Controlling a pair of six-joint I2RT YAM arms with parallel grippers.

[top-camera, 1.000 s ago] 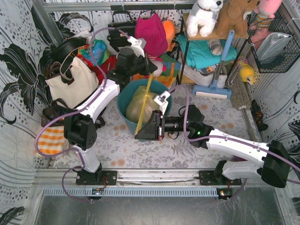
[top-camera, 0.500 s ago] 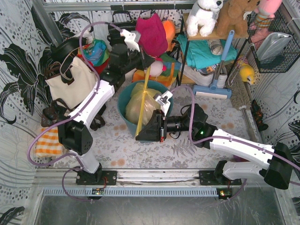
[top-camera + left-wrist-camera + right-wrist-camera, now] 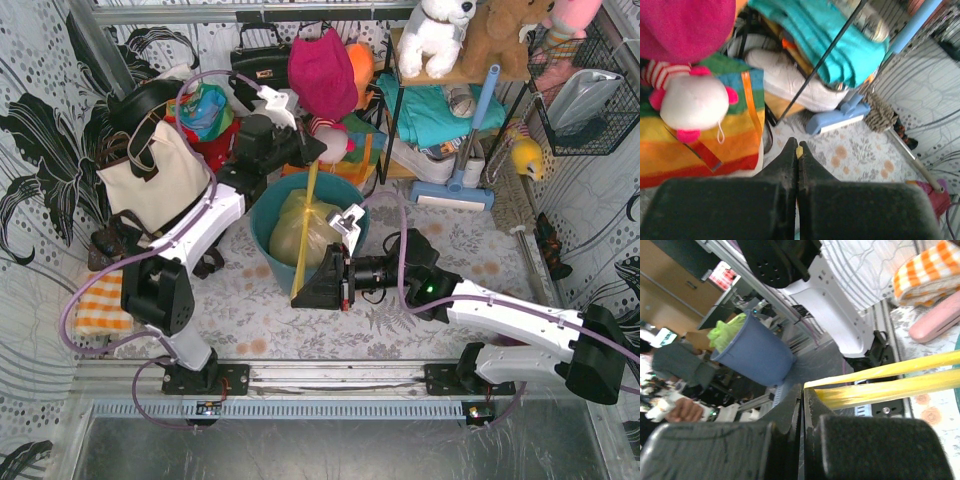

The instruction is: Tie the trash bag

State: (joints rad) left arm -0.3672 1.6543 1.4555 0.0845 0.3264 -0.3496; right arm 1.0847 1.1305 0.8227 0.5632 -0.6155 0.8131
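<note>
Left pincer [image 3: 798, 149] is clamped on a yellow strip [image 3: 305, 225] high behind the trash bag [image 3: 290, 232]; right pincer [image 3: 803, 390] is clamped low in front. Bag sits in teal bin [image 3: 261, 238]. Opposed pulls probably tension it for knotting.

Bright even light, soft shadows; wrist views blurred.

Top external: high behind arm bases [image 3: 205, 378], looks down over whole table [image 3: 250, 310]. Left wrist: close over own fingers [image 3: 782, 167], faces far right. Right wrist: rolled sideways, faces left. All share trash bag [image 3: 297, 225] strip.
</note>
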